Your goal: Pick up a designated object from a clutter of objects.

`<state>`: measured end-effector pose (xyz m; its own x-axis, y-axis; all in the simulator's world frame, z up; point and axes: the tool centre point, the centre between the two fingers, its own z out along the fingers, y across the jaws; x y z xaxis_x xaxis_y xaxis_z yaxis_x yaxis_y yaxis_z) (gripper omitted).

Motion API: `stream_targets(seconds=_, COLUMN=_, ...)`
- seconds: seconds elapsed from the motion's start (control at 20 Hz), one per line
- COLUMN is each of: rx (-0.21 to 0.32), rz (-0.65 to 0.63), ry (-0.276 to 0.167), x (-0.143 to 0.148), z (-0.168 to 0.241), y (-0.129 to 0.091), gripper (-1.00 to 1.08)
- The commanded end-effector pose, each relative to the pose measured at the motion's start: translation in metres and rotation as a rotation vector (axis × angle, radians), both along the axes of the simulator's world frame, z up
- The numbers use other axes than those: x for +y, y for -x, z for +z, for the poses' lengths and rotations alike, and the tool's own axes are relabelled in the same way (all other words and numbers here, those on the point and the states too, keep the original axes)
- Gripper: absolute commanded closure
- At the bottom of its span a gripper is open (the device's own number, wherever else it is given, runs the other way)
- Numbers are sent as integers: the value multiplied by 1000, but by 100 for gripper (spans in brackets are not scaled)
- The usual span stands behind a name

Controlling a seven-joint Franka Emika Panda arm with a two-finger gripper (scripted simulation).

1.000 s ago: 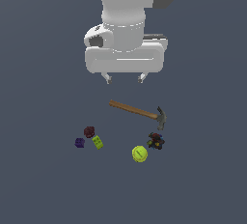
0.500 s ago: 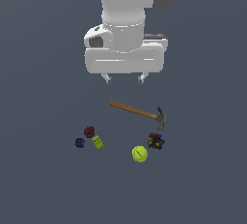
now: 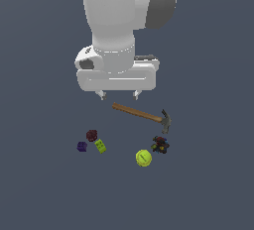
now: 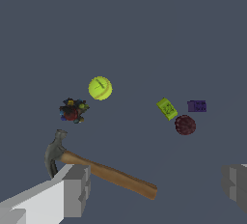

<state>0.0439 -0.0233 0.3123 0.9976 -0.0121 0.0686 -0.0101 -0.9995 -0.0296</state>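
While the claw [image 3: 119, 95] hangs high above the grey bench [image 3: 208, 184], its two fingers stand wide apart and hold nothing. One fingertip [image 3: 102, 95] and the other poke down from the big white arm [image 3: 116, 30], and both are well above the toys. In the wrist view the claw [image 4: 157, 189] shows as two grey fingers [image 4: 76, 189] at the sides, with the hammer handle between them but far below.

No box, bowl or tray shows anywhere, so every toy lies bare on the bench.

The small purple cube [image 3: 82, 146] is the toy farthest to the exterior view's left. It sits just beside the lime-green block [image 3: 100, 146], which is on its right. The dark red lump [image 3: 92, 135] is just behind these two, near both. In the wrist view the purple cube [image 4: 197, 106], green block [image 4: 167, 108] and red lump [image 4: 185, 125] also make a close little group.

The hammer [image 3: 144, 115] lies flat near the middle, with its dark head on the exterior view's right. The yellow-green ball [image 3: 143, 158] is near the front, and the small dark toy [image 3: 159, 145] with many colours is just beside it, a little right and behind.

Since a second ago the arm has come down lower toward the toys. The toys have not moved
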Motion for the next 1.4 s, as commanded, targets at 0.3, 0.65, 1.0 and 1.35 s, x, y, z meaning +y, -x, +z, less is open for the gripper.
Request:
stream_targets(seconds=0.3, rx=19, rz=1, ry=2, x=-53, z=-66, y=-32, gripper=-92)
stream_targets(seconds=0.65, rx=38, rz=3, ry=10, x=-108, z=-137, y=-48, gripper=-92)
stream_targets(seconds=1.0, rx=56, rz=8, ry=21, x=-153, z=-198, y=-51, gripper=-92)
stream_targets(seconds=1.35, rx=66, rz=12, ry=28, x=-177, z=-233, y=-49, gripper=-92)
